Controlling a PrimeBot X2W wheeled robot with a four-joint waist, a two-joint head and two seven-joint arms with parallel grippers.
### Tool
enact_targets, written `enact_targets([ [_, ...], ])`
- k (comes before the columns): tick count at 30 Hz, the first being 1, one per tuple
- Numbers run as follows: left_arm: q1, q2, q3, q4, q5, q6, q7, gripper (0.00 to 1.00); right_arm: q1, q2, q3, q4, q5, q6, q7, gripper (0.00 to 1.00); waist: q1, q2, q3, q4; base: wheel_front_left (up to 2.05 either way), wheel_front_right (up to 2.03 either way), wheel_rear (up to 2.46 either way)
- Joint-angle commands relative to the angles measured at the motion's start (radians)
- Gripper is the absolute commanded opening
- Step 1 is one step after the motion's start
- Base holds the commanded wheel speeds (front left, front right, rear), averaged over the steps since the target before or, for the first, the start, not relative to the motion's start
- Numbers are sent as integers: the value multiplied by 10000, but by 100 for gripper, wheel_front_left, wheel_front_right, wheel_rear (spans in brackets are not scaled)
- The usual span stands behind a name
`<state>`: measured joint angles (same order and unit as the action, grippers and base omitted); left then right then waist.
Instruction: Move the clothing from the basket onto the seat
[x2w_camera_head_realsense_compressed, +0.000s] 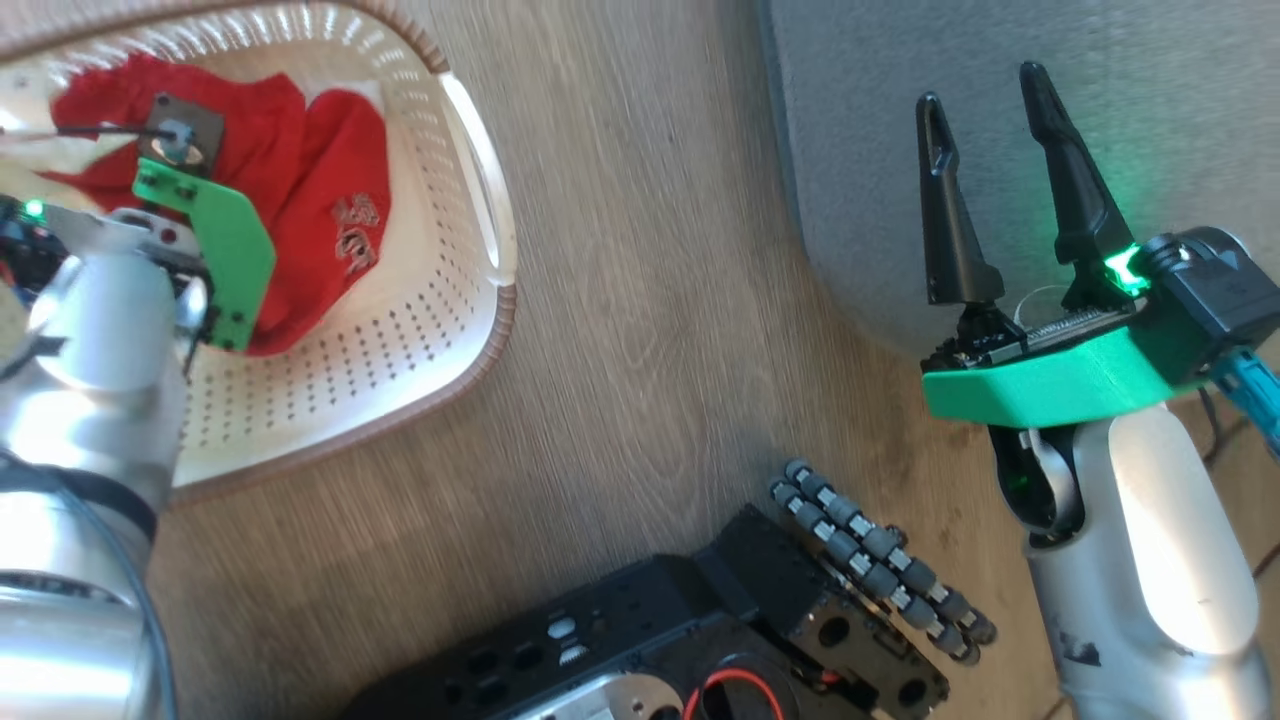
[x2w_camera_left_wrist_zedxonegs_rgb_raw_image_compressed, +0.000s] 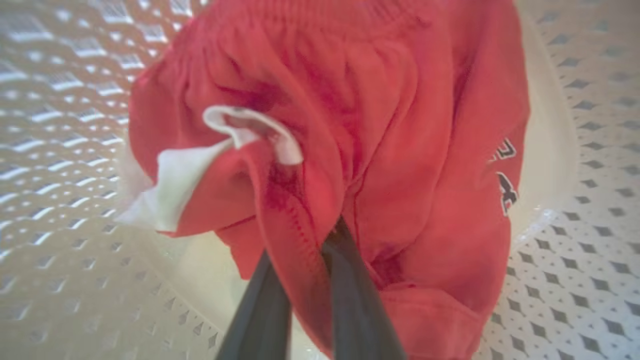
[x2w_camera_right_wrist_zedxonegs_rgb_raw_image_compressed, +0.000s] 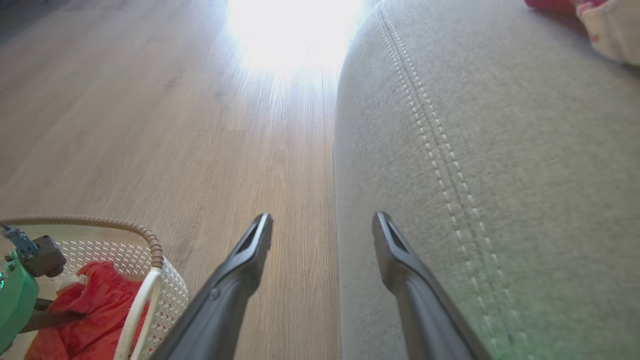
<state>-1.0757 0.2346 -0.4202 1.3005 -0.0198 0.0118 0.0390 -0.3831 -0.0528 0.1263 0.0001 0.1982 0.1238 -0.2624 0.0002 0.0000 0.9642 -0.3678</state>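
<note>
The left claw (x2w_camera_left_wrist_zedxonegs_rgb_raw_image_compressed: 305, 240) reaches down into the basket (x2w_camera_head_realsense_compressed: 400, 340). Its two dark fingers (x2w_camera_left_wrist_zedxonegs_rgb_raw_image_compressed: 350, 300) are squeezed close together, and a fold of the red clothes (x2w_camera_left_wrist_zedxonegs_rgb_raw_image_compressed: 400, 125) is pinched between them. So this claw is clenched on the clothes. A small white bit of the cloth sticks out to one side.

The clothes have small white print on them. They are inside the basket, near the side with the white handle (x2w_camera_head_realsense_compressed: 480, 170). It is hard to tell whether they lie on the bottom or hang a little above it.

The basket stands on the wood floor (x2w_camera_head_realsense_compressed: 640, 300). It is well apart from the seat (x2w_camera_head_realsense_compressed: 860, 120), with bare floor between them.

The right claw (x2w_camera_head_realsense_compressed: 980, 88) is up over the edge of the seat. Its fingers stand wide apart with nothing between them, so it is let go and empty. In its own wrist view one finger is over the floor and the other is over the seat, beside the line of stitching (x2w_camera_right_wrist_zedxonegs_rgb_raw_image_compressed: 430, 140).

A red and white cloth (x2w_camera_right_wrist_zedxonegs_rgb_raw_image_compressed: 610, 30) lies on the seat, far off near its far edge.

The robot's black base (x2w_camera_head_realsense_compressed: 650, 640) is on the floor at the near edge.
</note>
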Motion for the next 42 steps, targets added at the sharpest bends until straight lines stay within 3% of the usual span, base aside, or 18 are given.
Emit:
enact_targets([
  [1,567,56,169,-107,-73,-22,-265,0,385,26,36,-150,-104,69,6,100,-2,0,-620,234,0,0,0],
  [8,1278,-716,455,-105,-736,-463,-1723,0,696,26,-529,162,-517,69,6,100,-2,0,-2471,1019,0,0,0],
  [19,2277,-1331,696,-634,-1337,-643,-2983,0,1328,26,-987,537,-1031,69,6,100,-2,0,-5027,2041,0,0,0],
  [32,4506,-1534,2247,-6760,-1690,-425,-3006,0,2202,26,-1178,770,-1278,69,6,100,-2,0,-7084,2877,0,0,0],
  [42,5618,-1751,3329,-10560,-1356,-754,-3007,0,2566,26,-1127,882,-1210,69,6,100,-2,0,-8040,2885,0,0,0],
])
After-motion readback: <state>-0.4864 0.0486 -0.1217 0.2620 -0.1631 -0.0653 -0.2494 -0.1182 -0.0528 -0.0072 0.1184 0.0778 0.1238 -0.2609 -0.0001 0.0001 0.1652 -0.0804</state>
